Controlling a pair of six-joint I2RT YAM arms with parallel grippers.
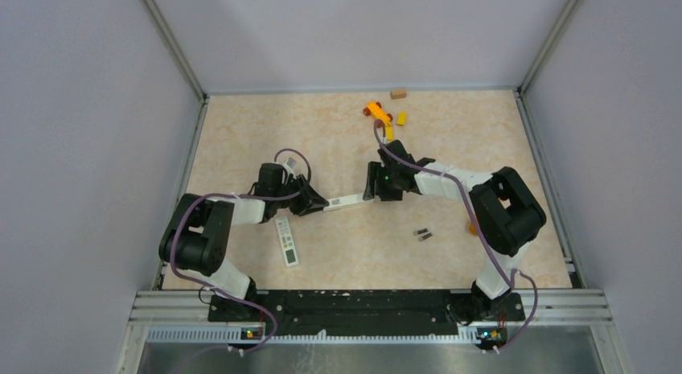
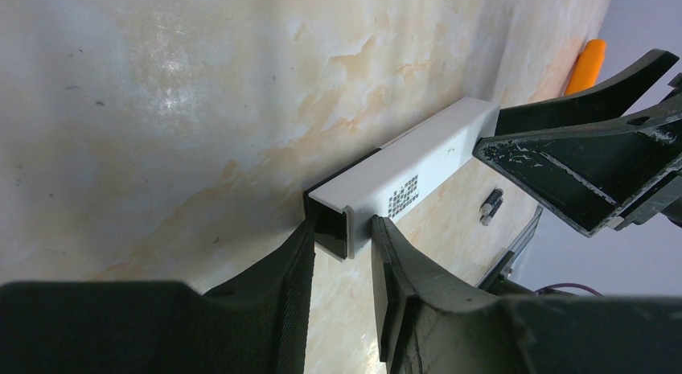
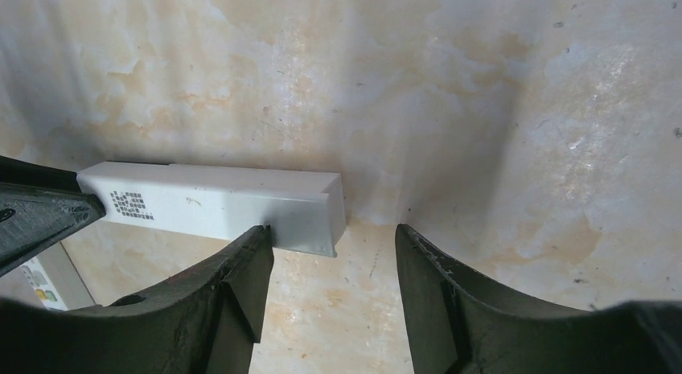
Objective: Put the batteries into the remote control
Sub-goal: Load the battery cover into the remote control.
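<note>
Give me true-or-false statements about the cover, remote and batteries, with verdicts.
The left gripper holds one end of the white back cover. True.
The right gripper is shut on the cover. False: its fingers stand open at the other end.
Both batteries lie loose on the table. True.
The remote control lies right of the batteries. False: in the top view it lies left of them.

The back cover (image 2: 434,153) is white with a small black speckled code patch — batteries (image 1: 422,233) dark grey — tabletop (image 1: 322,125) peach-marbled.
</note>
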